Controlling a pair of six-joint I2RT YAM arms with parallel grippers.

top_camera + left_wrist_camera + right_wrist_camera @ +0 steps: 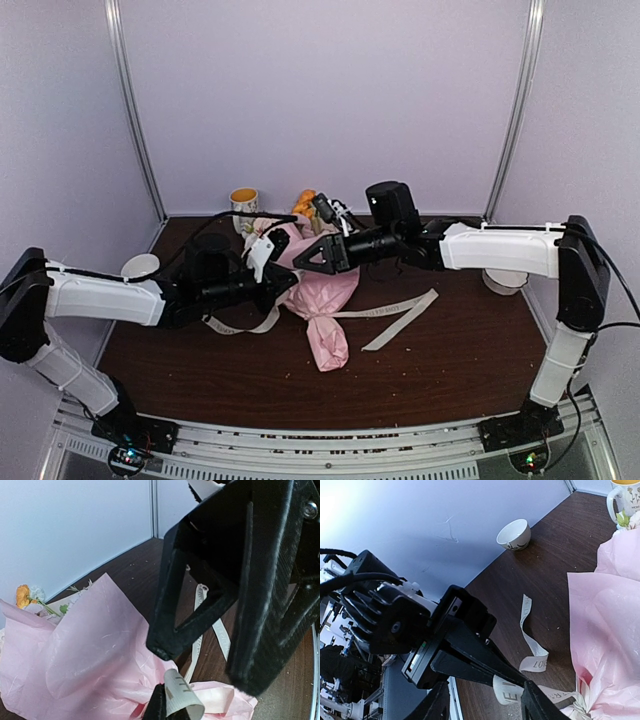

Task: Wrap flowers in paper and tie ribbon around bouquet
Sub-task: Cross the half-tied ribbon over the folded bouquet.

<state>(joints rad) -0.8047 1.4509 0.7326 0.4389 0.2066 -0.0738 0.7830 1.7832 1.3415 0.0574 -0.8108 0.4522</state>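
Tying step: the bouquet (pixel 325 300) lies mid-table, already wrapped. The left gripper (pixel 517 682) pinches the ribbon (pixel 182 700) end (jaws shut); the right gripper (pixel 300 260), jaws apart, should next take that end without slackening it.

The paper (pixel 90 650) is thin, crinkled pink tissue; the ribbon (pixel 400 320) is matt woven cloth; the table (pixel 450 370) is dark wood grain.

1. Left arm (pixel 100 295): white shell links, black joints, a thin black cable looping over the wrist end
2. Right arm (pixel 500 248): same white shells, black elbow block, black cable beside the upright link
3. Left gripper (pixel 512 680): black, ribbed housing, white panel behind
4. Right gripper (pixel 300 260): black, hollow triangular fingers (pixel 260 605), silver screw (pixel 311 510)
5. Bases (pixel 135 435): black, small lit lamps
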